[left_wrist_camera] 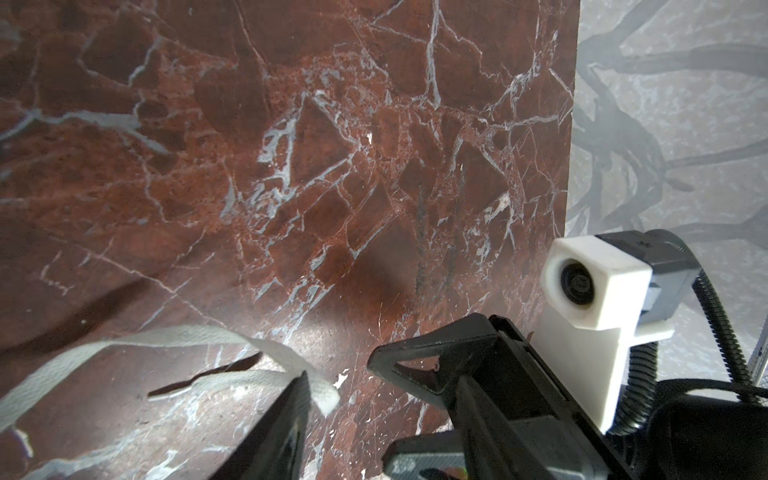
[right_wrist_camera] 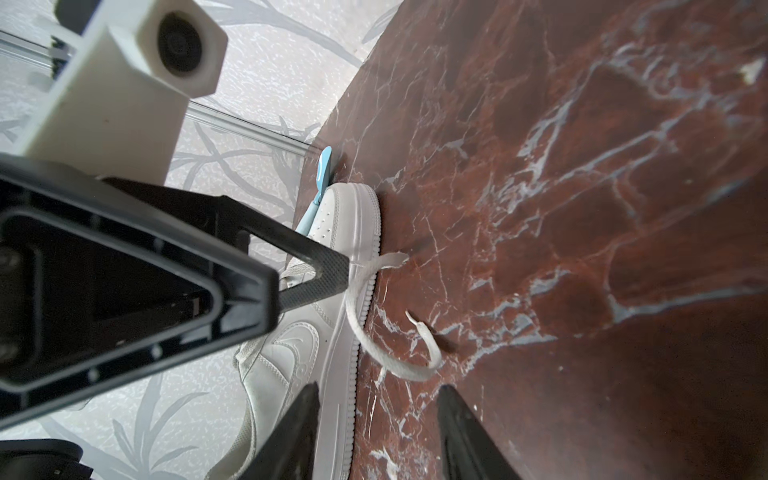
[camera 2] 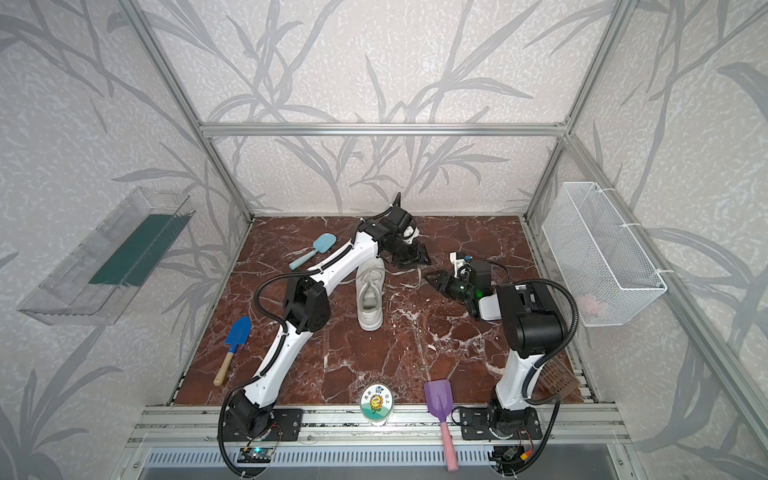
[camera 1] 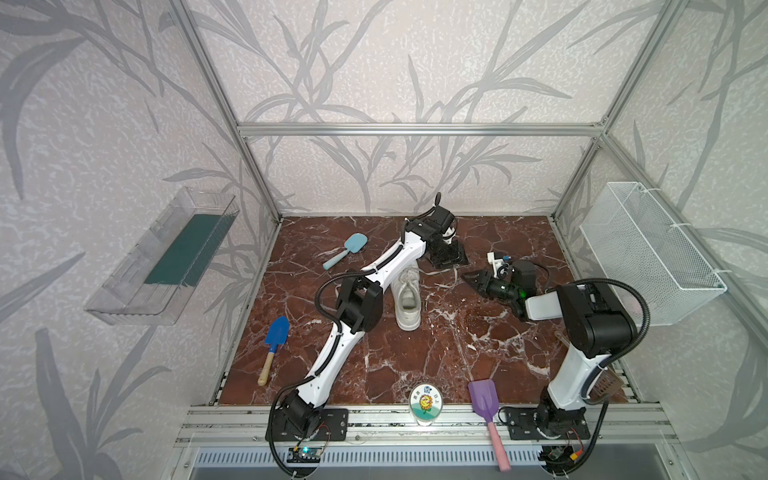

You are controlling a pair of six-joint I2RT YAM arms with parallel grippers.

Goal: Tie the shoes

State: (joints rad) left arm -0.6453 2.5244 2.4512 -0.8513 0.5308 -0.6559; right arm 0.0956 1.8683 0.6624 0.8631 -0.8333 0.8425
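The white shoe [camera 1: 407,297] [camera 2: 370,296] lies on the red marble table [camera 1: 415,365], toe towards the back wall. Its untied lace [camera 1: 455,272] [right_wrist_camera: 399,372] trails onto the marble at its right. My left gripper [camera 1: 451,255] [left_wrist_camera: 349,415] has reached past the toe and stands open, low over the table. One of its fingers [left_wrist_camera: 291,419] touches the lace [left_wrist_camera: 208,336], whose end pokes between the jaws. My right gripper [camera 1: 469,277] [right_wrist_camera: 378,386] is open too, pointing at the shoe [right_wrist_camera: 291,353]. The lace curl lies just ahead of its fingertips.
A light-blue scoop [camera 1: 345,249] lies back left, a blue trowel [camera 1: 276,336] left, a purple shovel [camera 1: 484,401] and a round tin [camera 1: 426,403] at the front edge. A wire basket [camera 1: 652,253] hangs on the right frame, a clear bin [camera 1: 162,262] on the left wall.
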